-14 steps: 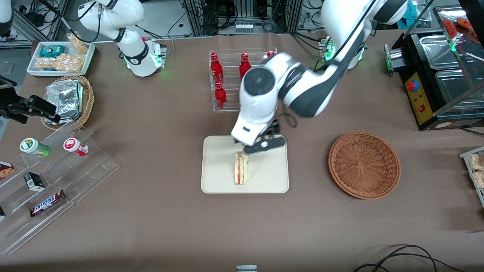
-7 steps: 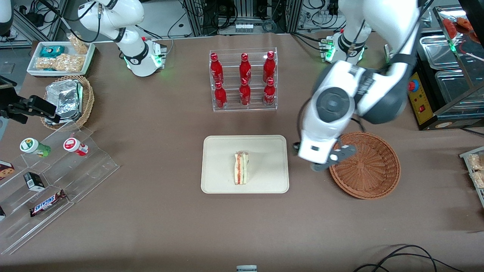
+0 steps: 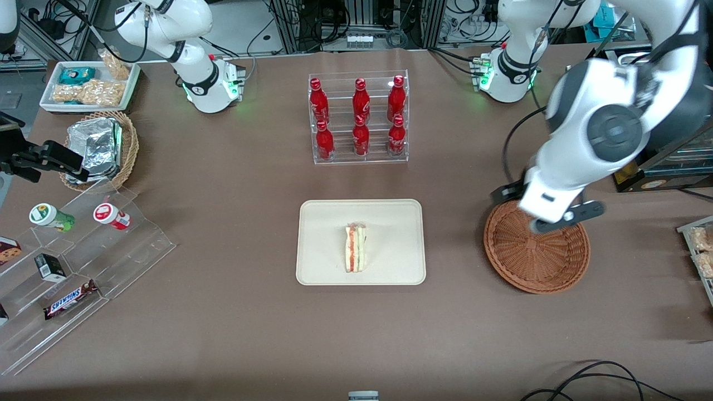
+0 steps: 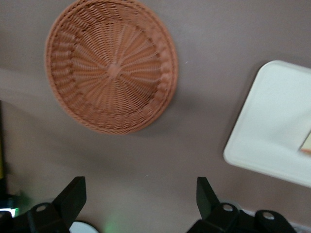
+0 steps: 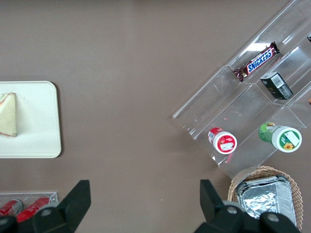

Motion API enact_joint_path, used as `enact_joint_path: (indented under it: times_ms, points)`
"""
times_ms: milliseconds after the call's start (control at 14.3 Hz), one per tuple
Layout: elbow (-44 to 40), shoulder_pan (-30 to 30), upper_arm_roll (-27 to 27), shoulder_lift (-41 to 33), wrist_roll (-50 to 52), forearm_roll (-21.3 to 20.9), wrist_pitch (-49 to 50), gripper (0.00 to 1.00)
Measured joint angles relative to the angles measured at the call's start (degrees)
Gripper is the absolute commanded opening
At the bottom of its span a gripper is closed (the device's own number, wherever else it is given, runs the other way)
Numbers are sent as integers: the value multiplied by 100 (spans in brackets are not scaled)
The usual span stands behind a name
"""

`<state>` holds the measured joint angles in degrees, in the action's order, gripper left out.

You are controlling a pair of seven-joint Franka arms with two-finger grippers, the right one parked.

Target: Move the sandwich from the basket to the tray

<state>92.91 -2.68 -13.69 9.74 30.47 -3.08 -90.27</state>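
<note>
Front view, nearest to farthest: the sandwich (image 3: 355,255) stands on its edge on the tray (image 3: 323,223), near the tray's middle and well apart from anything else. So by the look of it the placing itself is done, and the step in hand is pulling the arm clear.

Toward the working arm's end of the desk (image 3: 234,328), the basket (image 3: 536,259) sits with nothing in it; the left wrist view shows its bare woven floor. The end effector (image 3: 548,214) hangs above the basket's rim on the side farther from the front camera. Its 2 fingers (image 4: 72,195) are spread wide with nothing between them.

Farthest from the camera, the bottle rack (image 3: 359,117) holds 6 red bottles.

To finish well, I would keep the arm high and carry it off over bare desk, away from both tray and basket. A low sweep could clip the basket's rim and drag it. The sandwich balances on a narrow edge, so any knock to the tray might tip it.
</note>
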Motion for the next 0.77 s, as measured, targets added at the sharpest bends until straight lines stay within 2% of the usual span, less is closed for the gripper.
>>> enact_joint_path:
  times_ms: [350,770]
  points:
    - [102,424,135,-601,-1140,55,556,100]
    - [126,94,968,-950,-2744,55,544,100]
